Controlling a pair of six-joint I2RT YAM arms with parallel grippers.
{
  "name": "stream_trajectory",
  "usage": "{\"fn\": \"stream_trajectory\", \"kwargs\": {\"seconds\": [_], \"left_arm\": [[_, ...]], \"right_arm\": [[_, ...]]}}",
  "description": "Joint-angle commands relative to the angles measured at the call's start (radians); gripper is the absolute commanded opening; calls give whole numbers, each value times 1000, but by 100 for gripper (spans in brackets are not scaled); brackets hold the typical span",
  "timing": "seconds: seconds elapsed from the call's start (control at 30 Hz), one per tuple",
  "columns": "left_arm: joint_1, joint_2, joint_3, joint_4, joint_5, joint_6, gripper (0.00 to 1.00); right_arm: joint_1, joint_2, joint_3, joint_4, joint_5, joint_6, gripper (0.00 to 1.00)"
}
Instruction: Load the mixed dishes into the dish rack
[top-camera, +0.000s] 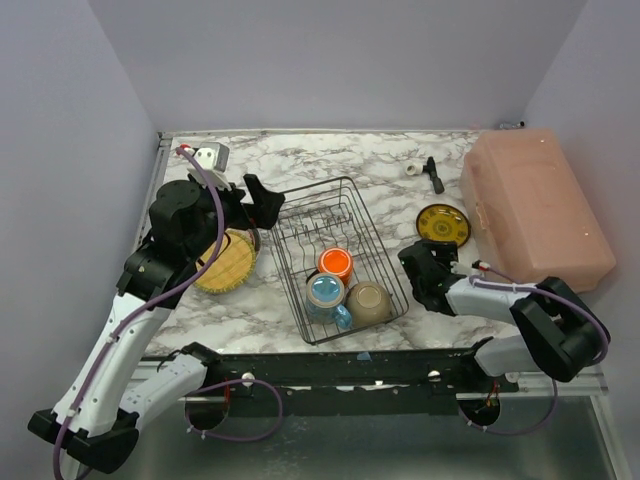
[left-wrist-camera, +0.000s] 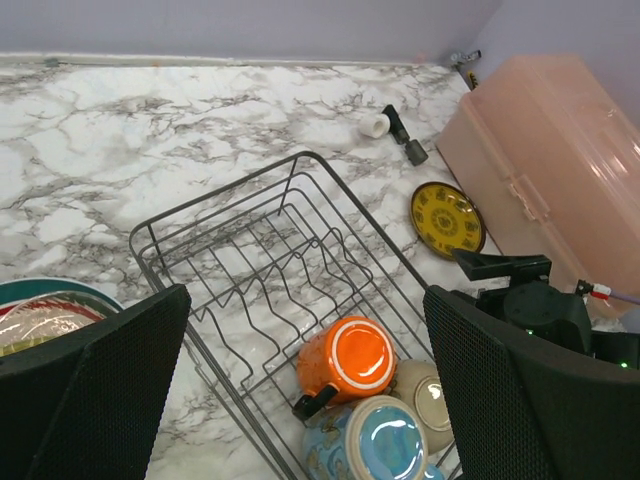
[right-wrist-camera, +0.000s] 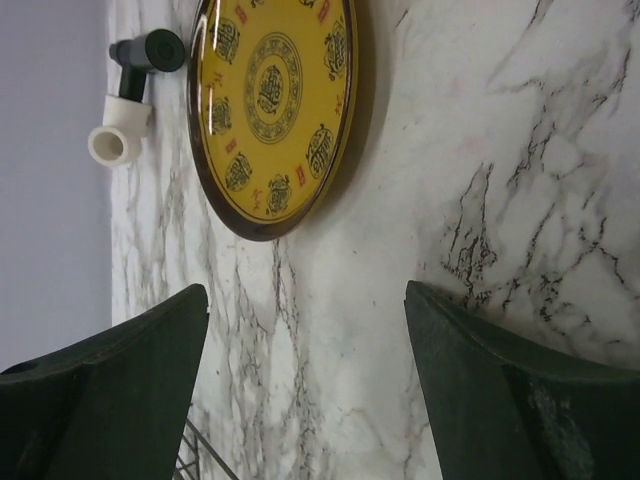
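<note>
The black wire dish rack (top-camera: 372, 222) stands mid-table. At its near end, bottoms up, are an orange mug (top-camera: 335, 263), a blue mug (top-camera: 326, 293) and a pale bowl (top-camera: 369, 303). A stack of plates with a yellow one on top (top-camera: 228, 262) lies left of the rack. The small yellow dark-rimmed plate (top-camera: 443, 224) lies right of it. My left gripper (left-wrist-camera: 300, 310) hangs open above the rack's left side, holding nothing. My right gripper (right-wrist-camera: 305, 300) is low over bare marble just short of the small plate (right-wrist-camera: 272, 100), jaws apart and empty.
A large pink box (top-camera: 535, 205) fills the right side, just right of the small plate. A small black tool (top-camera: 433, 175) and a white piece (top-camera: 414, 168) lie at the back. Walls close in the table on the left, back and right.
</note>
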Motion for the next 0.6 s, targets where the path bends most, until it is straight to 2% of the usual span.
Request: {"fn": "stream_trajectory", "kwargs": {"seconds": [0.0, 0.13, 0.27, 0.37, 0.5, 0.57], "left_arm": [[-4, -34, -18, 49, -41, 12, 99], [-4, -32, -17, 48, -31, 10, 99], [-4, -27, -21, 47, -29, 13, 99], [-4, -23, -25, 48, -41, 19, 99], [-4, -19, -30, 51, -41, 29, 99], [-4, -15, -37, 56, -70, 35, 99]], "right_arm": [[-10, 89, 13, -14, 130, 154, 82], [-35, 164, 37, -14, 151, 200, 76], [-102, 254, 64, 12, 62, 212, 73], [-122, 302, 78, 56, 30, 178, 66], [-131, 350, 87, 85, 12, 174, 50], [-139, 367, 80, 109, 11, 176, 46]]}}
